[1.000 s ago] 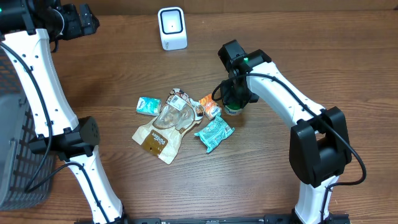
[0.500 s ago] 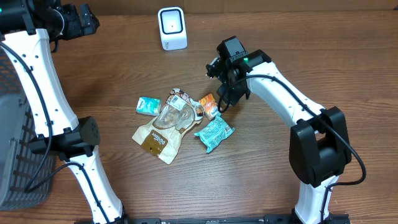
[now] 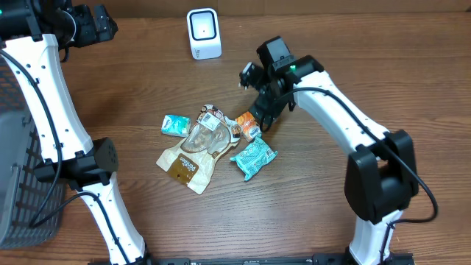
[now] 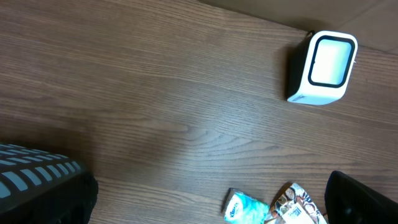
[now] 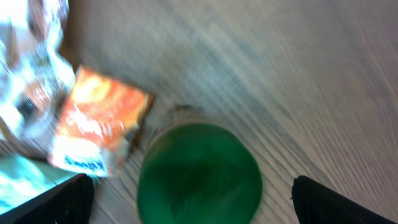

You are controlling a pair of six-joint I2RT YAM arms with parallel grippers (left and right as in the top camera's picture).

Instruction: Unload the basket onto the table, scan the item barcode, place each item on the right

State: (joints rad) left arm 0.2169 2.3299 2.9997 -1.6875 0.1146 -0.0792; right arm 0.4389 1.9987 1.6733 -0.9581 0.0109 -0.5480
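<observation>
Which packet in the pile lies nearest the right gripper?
The orange packet, right beside the right gripper; the larger teal packet, brown pouch and small teal packet lie farther off.

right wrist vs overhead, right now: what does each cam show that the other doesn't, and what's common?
Right wrist only: the round green top of a container, next to the orange packet. In the overhead view the right arm covers it.
Overhead only: the white scanner, the small teal pack and the basket.
Both: the orange packet and the wooden table, plus blurred edges in the wrist view that are likely the pouch and the larger teal packet.
</observation>
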